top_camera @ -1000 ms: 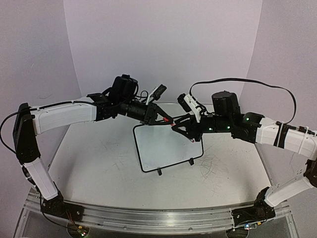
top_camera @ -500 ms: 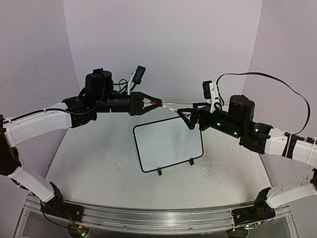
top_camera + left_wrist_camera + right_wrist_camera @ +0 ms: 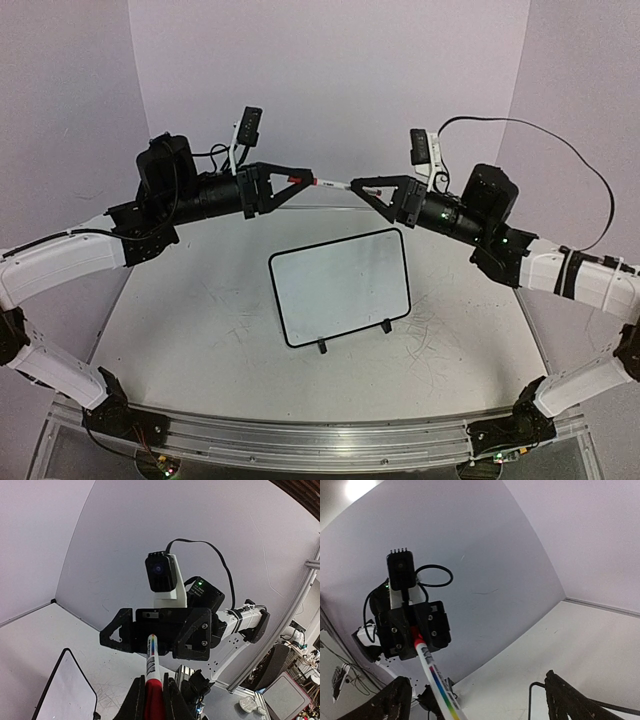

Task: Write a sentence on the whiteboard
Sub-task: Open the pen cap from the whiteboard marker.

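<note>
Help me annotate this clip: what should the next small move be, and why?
Probably close the right gripper on the marker: its jaws stand open around the barrel's end while the left gripper pinches the red end, and the whiteboard is blank.

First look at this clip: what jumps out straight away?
A white marker with a red end hangs in mid-air, bridging the two raised pincers. The left pincer is shut on its red end, while the right pincer is open around the other end. Below them, the small black-framed white whiteboard sits blank, with nothing written on it yet.
</note>
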`<state>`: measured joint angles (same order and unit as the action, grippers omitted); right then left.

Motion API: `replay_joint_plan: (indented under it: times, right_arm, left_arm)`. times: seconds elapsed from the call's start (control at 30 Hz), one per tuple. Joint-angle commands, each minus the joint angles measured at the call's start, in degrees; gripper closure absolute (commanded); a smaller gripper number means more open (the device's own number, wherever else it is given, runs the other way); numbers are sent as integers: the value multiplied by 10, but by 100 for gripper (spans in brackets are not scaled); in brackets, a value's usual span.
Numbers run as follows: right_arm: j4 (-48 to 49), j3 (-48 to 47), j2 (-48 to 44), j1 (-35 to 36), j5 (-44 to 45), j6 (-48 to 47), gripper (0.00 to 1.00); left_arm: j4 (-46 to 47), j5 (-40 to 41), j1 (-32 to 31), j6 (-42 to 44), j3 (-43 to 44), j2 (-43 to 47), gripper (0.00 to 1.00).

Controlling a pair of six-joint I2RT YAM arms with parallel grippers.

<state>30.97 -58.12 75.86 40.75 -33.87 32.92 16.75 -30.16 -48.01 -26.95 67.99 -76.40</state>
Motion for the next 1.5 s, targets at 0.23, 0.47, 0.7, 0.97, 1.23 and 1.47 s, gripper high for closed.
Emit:
replay_joint_plan:
  times: [0.23, 0.47, 0.7, 0.97, 1.23, 1.47]
  right_arm:
    - [173, -92, 102, 1, -189, 161, 53]
    - [240, -81, 111, 1, -209, 181, 63]
    - [273, -75, 112, 1, -200, 192, 73]
    - [325, -66, 127, 6, -197, 215, 76]
    - [322, -53, 128, 10, -170, 202, 68]
    - [284, -56, 134, 11, -154, 180, 70]
  left_arm:
    - [62, -38, -1, -28, 4, 1, 100]
    - [65, -39, -1, -32, 4, -7, 100]
    - [68, -45, -1, -37, 8, -17, 100]
    - [74, -40, -1, -38, 9, -13, 100]
    - [74, -16, -1, -39, 4, -11, 100]
    - [74, -2, -1, -40, 2, -14, 100]
